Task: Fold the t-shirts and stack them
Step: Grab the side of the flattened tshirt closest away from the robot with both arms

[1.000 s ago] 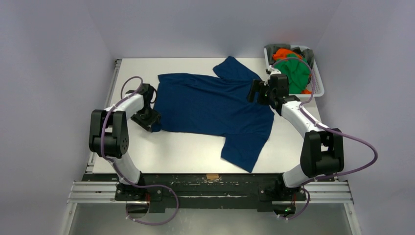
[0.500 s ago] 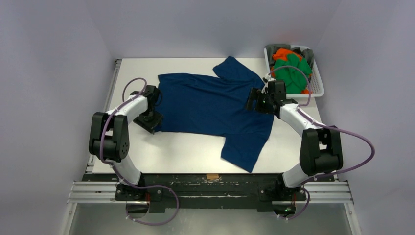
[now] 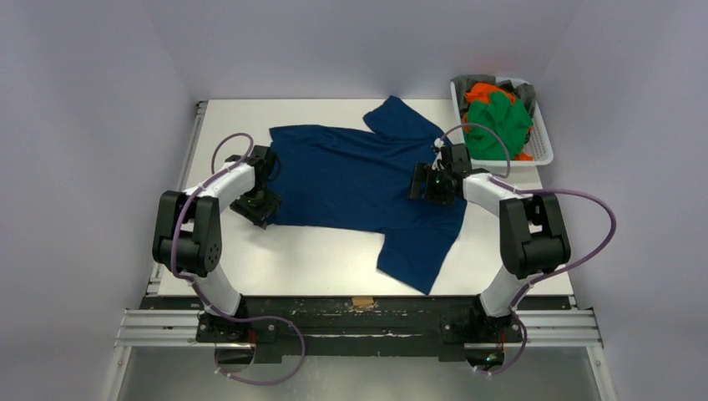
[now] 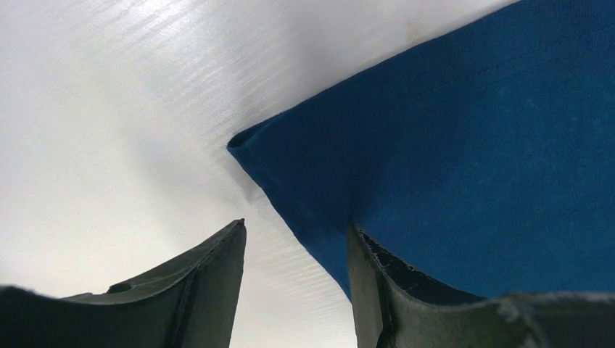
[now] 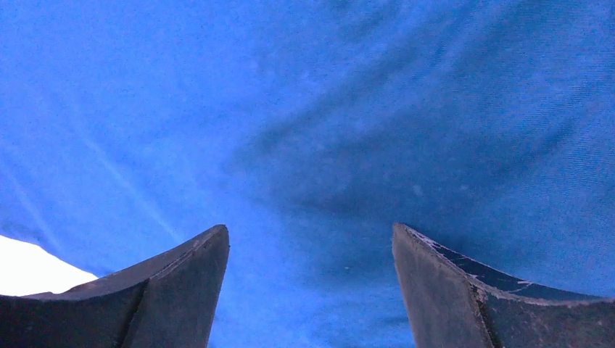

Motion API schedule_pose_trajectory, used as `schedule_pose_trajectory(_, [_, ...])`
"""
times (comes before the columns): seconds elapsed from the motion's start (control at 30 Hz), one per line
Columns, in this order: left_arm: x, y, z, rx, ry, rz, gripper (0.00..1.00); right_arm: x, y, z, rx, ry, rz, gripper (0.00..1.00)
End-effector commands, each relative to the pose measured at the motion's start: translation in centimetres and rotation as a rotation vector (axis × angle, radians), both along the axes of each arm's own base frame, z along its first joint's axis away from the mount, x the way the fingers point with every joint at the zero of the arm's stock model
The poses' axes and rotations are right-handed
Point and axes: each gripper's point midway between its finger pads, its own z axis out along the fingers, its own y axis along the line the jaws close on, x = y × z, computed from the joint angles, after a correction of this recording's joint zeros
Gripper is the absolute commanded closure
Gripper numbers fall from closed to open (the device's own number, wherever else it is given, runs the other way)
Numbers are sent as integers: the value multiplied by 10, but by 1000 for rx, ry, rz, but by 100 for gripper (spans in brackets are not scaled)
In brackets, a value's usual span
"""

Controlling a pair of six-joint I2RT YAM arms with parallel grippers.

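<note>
Straddling the hem of a blue shirt [image 3: 355, 180], the left gripper [image 3: 259, 205] stands open at the garment's near-left corner. The left wrist view shows one finger [image 4: 207, 283] over the bare white table [image 3: 326, 267] and the other [image 4: 395, 304] over the cloth. The stitched corner lies just ahead of the fingertips, with a faint shadow along its edge. Whether either finger touches the fabric cannot be told.

The shirt lies spread flat across the middle of the table, its hem to the left. One sleeve [image 3: 399, 117] points to its far side and the other [image 3: 417, 259] to its near side. The cloth is mostly smooth, with soft wrinkles toward the right end.

The right gripper [image 3: 423, 182] hangs over that right end, between the two sleeves, with its jaws set wide apart and nothing between them. Rumpled blue cloth fills almost all of the right wrist view, and a sliver of white table shows past the shirt's edge at the lower left. Contact with the fabric cannot be made out there either.

Beyond the far sleeve, to the shirt's right, a white basket [image 3: 544, 138] sits apart from the spread garment. It holds a green shirt [image 3: 501, 117] heaped over an orange one [image 3: 480, 90], both unfolded.
</note>
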Motion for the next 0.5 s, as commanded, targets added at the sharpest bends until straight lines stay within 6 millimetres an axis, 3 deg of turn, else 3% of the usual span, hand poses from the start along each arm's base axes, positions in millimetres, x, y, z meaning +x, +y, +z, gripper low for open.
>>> schedule_pose_trajectory(0.0, [10,-10,6,-42,-39,-9,49,4,-19,0,-78,26,-90,18])
schedule_pose_trajectory(0.13, [16,-19,7,-77,-68,-32,49,-5,-42,-17,-148,106,-164,18])
schedule_pose_trajectory(0.47, [7,-26,2,-93,-41,-30,49,-13,-101,-18,-199,158,-392,18])
